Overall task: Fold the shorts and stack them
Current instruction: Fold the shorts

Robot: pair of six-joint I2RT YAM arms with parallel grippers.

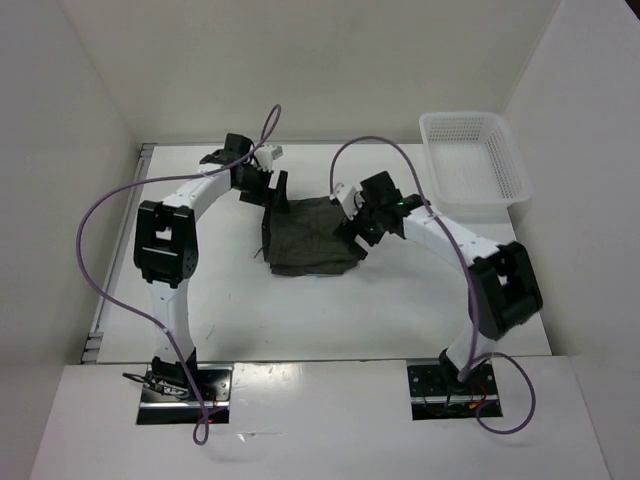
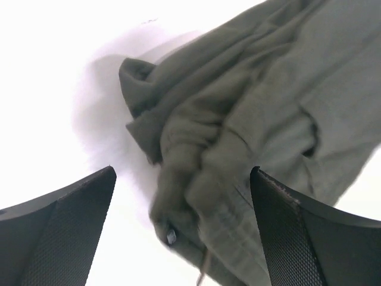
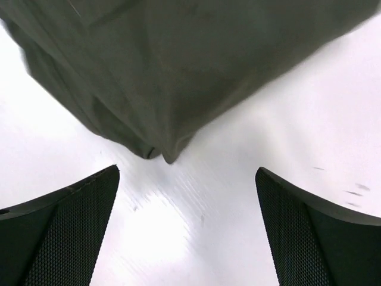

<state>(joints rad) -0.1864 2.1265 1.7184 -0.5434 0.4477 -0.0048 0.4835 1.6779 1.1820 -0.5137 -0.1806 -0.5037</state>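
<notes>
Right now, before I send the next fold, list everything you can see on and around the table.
shorts: one pair, dark olive-green, mid-table between the two hands, roughly folded, wrinkled
basket: one, white mesh, far right corner of the table
table: one, white, under everything
cables: two, purple, one looping over each arm
arms: two, white with black joints, bases at the near edge
left hand: black, open, over the bunched far-left corner of the shorts
right hand: black, open, just off the right edge of the shorts

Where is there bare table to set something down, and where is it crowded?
Free: the wide near strip of table between shorts and arm bases; a narrower strip behind the shorts. Crowded: the middle, with the open left claw and right claw at the shorts' edges, and the basket far right.
</notes>
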